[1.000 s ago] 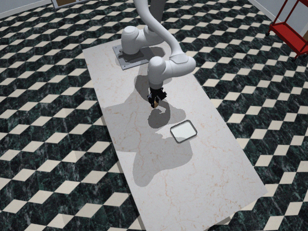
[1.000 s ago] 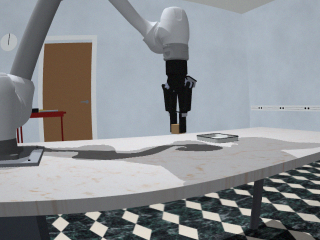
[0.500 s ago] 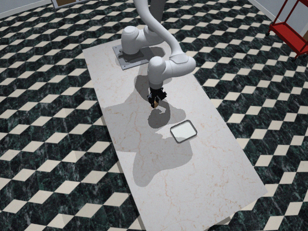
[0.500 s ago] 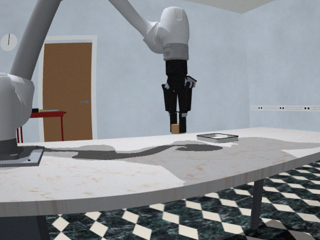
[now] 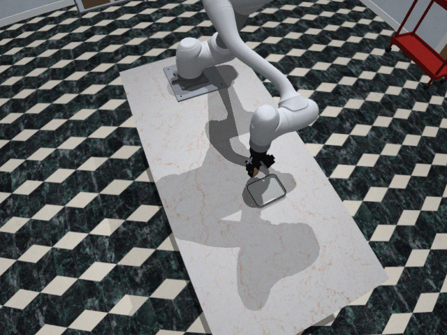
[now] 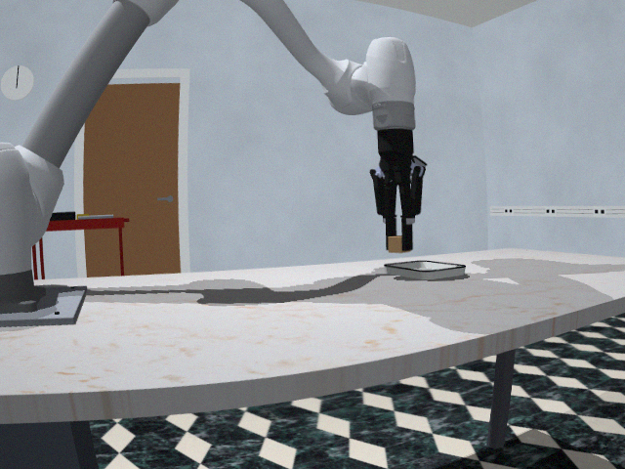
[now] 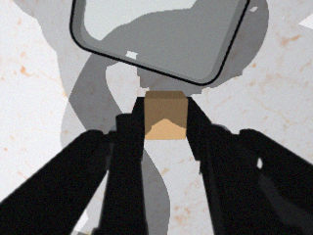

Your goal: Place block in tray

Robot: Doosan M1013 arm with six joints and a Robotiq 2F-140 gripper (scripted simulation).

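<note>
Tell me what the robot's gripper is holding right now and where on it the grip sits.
The gripper holds the small tan block, with its jaws pressed on two opposite side faces. The block hangs in the air, just short of the white tray.

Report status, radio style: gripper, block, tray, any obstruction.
Gripper shut on block, held above table. White tray just ahead, nothing in it. Nothing seen between block and tray.
</note>
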